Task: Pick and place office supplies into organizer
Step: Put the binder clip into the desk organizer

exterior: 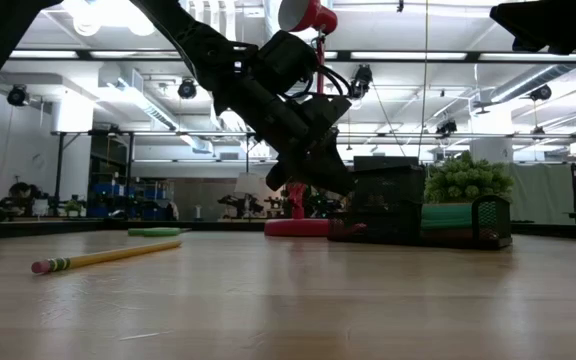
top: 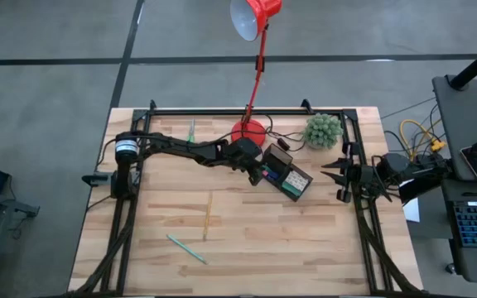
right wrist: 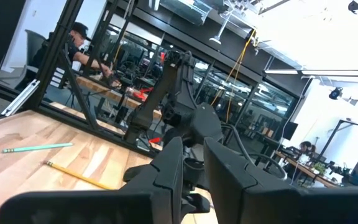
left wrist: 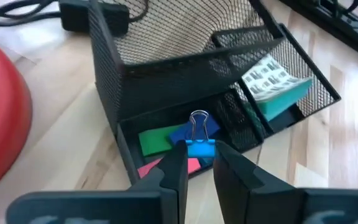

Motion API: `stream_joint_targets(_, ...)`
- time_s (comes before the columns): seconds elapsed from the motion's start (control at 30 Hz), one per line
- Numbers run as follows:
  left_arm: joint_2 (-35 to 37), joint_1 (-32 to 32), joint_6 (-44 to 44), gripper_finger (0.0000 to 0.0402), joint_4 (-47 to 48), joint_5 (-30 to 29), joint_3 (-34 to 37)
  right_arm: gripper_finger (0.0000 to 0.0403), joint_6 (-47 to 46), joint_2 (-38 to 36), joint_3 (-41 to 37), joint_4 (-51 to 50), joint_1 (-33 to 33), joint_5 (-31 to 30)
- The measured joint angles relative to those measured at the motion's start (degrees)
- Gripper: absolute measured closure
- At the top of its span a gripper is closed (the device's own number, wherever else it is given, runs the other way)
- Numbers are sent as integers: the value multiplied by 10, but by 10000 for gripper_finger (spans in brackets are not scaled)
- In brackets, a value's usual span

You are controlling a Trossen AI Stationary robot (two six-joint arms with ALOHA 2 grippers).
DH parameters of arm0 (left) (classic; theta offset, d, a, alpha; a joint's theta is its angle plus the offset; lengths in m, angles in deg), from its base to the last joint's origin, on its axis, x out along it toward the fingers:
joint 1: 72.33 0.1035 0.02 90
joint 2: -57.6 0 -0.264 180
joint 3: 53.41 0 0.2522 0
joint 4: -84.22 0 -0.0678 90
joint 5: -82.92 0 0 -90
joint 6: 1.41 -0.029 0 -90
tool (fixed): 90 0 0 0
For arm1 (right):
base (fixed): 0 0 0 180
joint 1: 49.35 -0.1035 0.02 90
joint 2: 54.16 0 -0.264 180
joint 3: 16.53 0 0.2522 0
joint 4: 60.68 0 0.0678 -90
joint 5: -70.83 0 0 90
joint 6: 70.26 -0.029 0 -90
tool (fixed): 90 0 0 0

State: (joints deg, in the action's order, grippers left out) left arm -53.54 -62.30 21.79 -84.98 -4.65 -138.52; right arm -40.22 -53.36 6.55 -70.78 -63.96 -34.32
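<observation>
The wooden table carries everything. On its far side stands the red desk lamp with the green ball-shaped plant near it, and just beside the lamp base sits the organizer, a black mesh tray with compartments.

The left arm reaches across the table, and the left gripper hangs over the front compartment of the organizer. Its fingers are pinching a blue binder clip by the body, with the wire handle pointing up. Under the clip lie green, blue and pink small pieces, and a pale patterned block rests in the next compartment.

The right gripper waits at the right edge of the table, fingers nearly pressed together and holding nothing.

The yellow pencil and the teal pen lie on the open table, well apart from the organizer.

I think the risk is at the release: if the fingers open while the clip is over the low front wall, it may bounce out onto the table. A finger could also push the light tray toward the lamp base
</observation>
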Motion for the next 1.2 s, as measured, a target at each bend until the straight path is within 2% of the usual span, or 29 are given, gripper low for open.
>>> stream_joint_targets(0.33,-15,-18,-26,361,3,-60,-1,346,0,0,0,0,0,0)
stream_joint_targets(0.87,-30,-18,-26,361,-3,-64,-8,346,2,0,0,1,0,0)
stream_joint_targets(1.2,-30,-18,-26,334,-7,-62,-7,346,0,0,0,0,0,0)
